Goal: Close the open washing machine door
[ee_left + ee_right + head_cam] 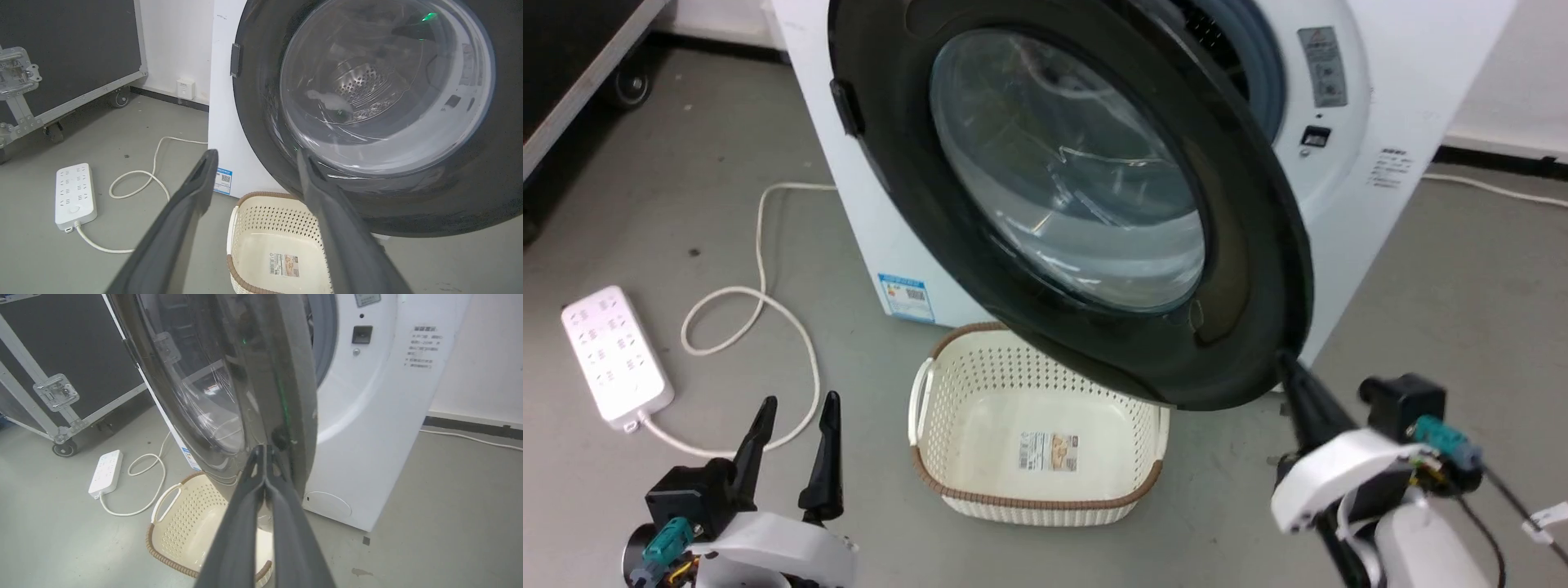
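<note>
Round glossy black-rimmed glass washing machine door (1241, 245), ajar: likely rigid and slippery; best pushed at its lower rim, where the pinched-together, empty right claw (266, 451) touches; left claw (799, 400) spread, empty.

The washing machine door (1250, 269) shows glossy black around clear glass. Behind it, the washing machine (1413, 82) is white, its label sticker (905, 298) blue. Below the door, a cream perforated basket (964, 376), brown-trimmed.

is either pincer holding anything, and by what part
Nothing held: left pincer open and empty; right pincer shut, tips at the rim of the washing machine door.
</note>
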You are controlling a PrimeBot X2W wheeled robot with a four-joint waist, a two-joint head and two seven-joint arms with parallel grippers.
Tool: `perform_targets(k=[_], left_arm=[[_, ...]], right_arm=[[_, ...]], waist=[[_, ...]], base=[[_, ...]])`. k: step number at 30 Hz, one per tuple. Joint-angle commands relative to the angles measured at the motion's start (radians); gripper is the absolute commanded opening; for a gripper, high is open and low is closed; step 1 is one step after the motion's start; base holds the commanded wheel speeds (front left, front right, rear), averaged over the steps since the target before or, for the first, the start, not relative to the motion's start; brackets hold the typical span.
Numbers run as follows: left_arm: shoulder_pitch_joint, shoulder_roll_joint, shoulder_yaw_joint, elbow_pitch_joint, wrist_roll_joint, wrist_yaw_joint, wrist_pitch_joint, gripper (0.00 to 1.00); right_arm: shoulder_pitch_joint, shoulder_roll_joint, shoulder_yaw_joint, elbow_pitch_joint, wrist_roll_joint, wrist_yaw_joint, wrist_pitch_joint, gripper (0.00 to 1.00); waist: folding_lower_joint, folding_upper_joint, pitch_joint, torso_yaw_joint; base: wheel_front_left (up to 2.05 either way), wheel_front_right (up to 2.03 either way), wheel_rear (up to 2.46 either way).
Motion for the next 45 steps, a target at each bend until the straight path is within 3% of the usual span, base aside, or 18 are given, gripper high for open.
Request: perform_targets(k=[1, 11, 19, 29, 38, 45], left_arm=[[-0.017, -0.003, 0.000, 0.002, 0.004, -0.007, -0.008, 1.00], [-0.066, -0.012, 0.001, 0.001, 0.003, -0.019, -0.020, 1.00], [-0.126, -0.025, -0.001, -0.002, 0.004, -0.038, -0.027, 1.00], [-0.174, -0.036, 0.014, 0.008, 0.011, -0.060, -0.034, 1.00], [-0.176, -0.042, 0.032, 0.022, 0.022, -0.071, -0.035, 1.00], [-0.145, -0.031, 0.061, 0.023, 0.043, -0.065, -0.036, 1.00]], right_arm=[[-0.033, -0.001, -0.016, 0.022, -0.008, 0.001, -0.014, 0.00], [-0.189, -0.001, -0.185, 0.119, -0.090, 0.001, -0.056, 0.00], [-0.341, -0.001, -0.363, 0.110, -0.214, 0.001, -0.045, 0.00], [-0.519, -0.001, -0.511, 0.073, -0.316, 0.001, -0.042, 0.00], [-0.592, -0.001, -0.562, 0.060, -0.322, 0.001, -0.071, 0.00], [-0.496, -0.001, -0.507, 0.027, -0.208, 0.001, -0.121, 0.00]], waist=[[-0.0001, -0.0001, 0.019, 0.011], [-0.0001, -0.0001, 0.100, 0.042], [-0.0001, -0.0001, 0.199, 0.087], [-0.0001, -0.0001, 0.287, 0.123], [-0.0001, -0.0001, 0.291, 0.114], [-0.0001, -0.0001, 0.179, 0.048]], base=[[0.00, 0.00, 0.00], [0.00, 0.00, 0.00], [0.00, 0.00, 0.00], [0.00, 0.00, 0.00], [0.00, 0.00, 0.00], [0.00, 0.00, 0.00]])
